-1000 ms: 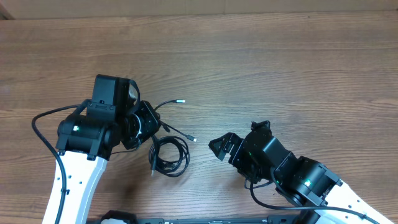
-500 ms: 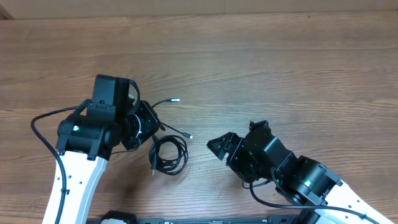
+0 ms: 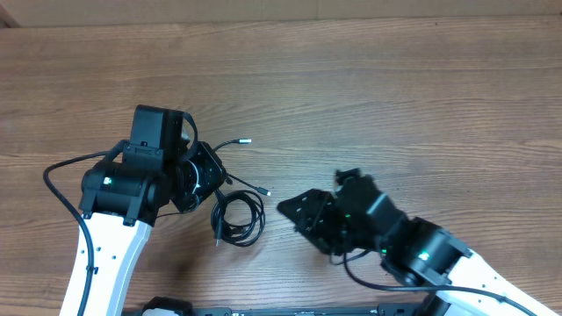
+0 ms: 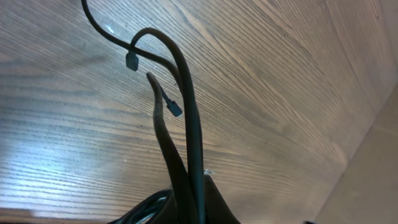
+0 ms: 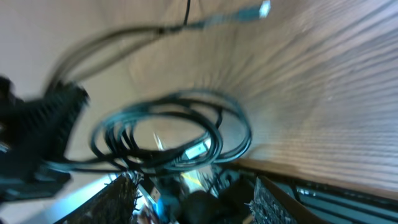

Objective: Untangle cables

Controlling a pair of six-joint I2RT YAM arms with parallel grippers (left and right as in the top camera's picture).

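Left arm (image 3: 105, 189): lower left of overhead frame, forearm angled up-right, wrist bent toward centre. Left gripper (image 3: 213, 172) clamped on cables (image 3: 238, 219) (strands rise straight out of its closed grip in wrist view). Coil hangs in the air from that gripper, just below-right of it; pale-tipped plug (image 3: 247, 140) reaches out to upper right. Right arm (image 3: 421, 254): lower right, reaching left. Right gripper (image 3: 292, 211) spread open, near coil, not touching. Right wrist view blurred.
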